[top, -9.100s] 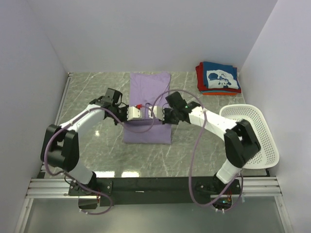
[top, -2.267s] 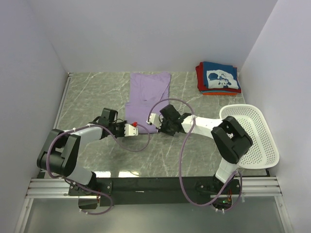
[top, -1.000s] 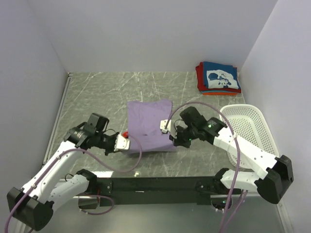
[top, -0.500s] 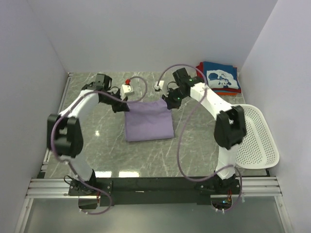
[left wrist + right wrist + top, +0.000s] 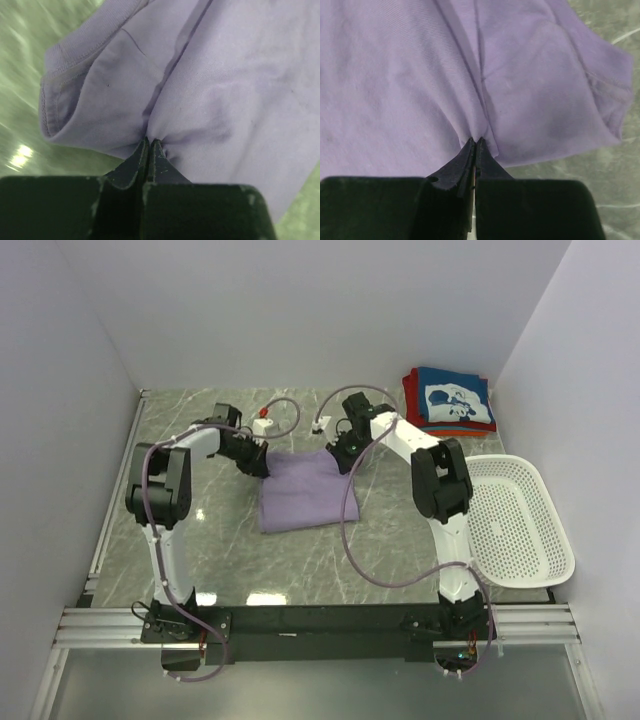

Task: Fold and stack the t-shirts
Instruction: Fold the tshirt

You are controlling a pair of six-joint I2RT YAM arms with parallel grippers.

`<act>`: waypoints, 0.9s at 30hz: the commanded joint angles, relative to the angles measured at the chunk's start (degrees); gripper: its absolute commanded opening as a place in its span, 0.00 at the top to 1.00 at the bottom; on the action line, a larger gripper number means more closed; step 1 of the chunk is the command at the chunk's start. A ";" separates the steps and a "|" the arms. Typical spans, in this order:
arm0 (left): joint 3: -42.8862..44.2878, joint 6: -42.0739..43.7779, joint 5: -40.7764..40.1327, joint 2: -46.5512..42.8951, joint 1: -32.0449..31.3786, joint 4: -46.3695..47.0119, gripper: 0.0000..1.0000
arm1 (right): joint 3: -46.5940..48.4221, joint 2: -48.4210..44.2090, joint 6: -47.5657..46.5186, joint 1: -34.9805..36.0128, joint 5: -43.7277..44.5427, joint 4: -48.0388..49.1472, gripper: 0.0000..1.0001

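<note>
Top external view first: we've just swung the near half of the plain lavender-purple cloth t-shirt [image 5: 305, 490] up and over toward the back. The long strip from a couple of seconds ago is now a short rectangle in the middle of the grey marbled desk [image 5: 190, 530]. Both the left gripper [image 5: 150, 144] and the right gripper [image 5: 475, 142] are clenched on the cloth at its far corners, each pinching a small pucker. We reckon this fold is basically done. Next would be letting go, then getting it onto the folded pile topped by the navy blue printed tee [image 5: 452, 400], far right.
</note>
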 commanded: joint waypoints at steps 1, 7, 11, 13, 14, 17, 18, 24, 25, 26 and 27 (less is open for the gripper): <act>-7.39 -4.36 0.34 -5.66 -0.12 -2.90 0.99 | -7.60 -5.16 2.80 2.40 -0.29 -1.20 1.00; -23.39 -5.07 3.59 -18.66 -0.12 -3.35 0.99 | -26.41 -16.95 8.07 7.84 -6.60 3.29 1.00; -30.69 0.17 8.34 -26.59 -0.12 -4.57 0.91 | -33.55 -23.64 9.75 8.82 -12.33 0.94 0.88; -31.58 2.74 9.84 -30.62 -0.12 -5.88 0.69 | -33.20 -26.10 9.49 7.77 -15.57 -3.28 0.70; -31.50 6.15 10.71 -31.78 -0.12 -6.50 0.63 | -32.42 -26.98 9.75 7.07 -18.55 -4.25 0.56; -29.75 10.90 11.25 -35.65 -0.21 -6.86 0.47 | -29.52 -29.18 12.81 3.38 -22.79 -4.70 0.42; -29.04 12.06 11.34 -36.18 -0.47 -6.77 0.44 | -28.47 -28.66 14.30 2.67 -23.58 -3.65 0.42; -23.76 21.39 8.80 -33.29 -10.13 -7.84 0.39 | -20.64 -19.45 29.76 0.82 -30.26 5.20 0.54; -23.85 21.56 8.09 -32.93 -11.36 -6.61 0.40 | -20.37 -18.56 32.31 0.82 -30.88 7.23 0.60; -24.37 22.00 7.04 -32.67 -13.72 -3.90 0.41 | -20.37 -17.77 37.47 0.91 -31.32 9.43 0.63; -24.81 22.26 5.64 -32.06 -14.62 -2.83 0.42 | -20.46 -16.45 39.61 0.91 -31.85 13.37 0.64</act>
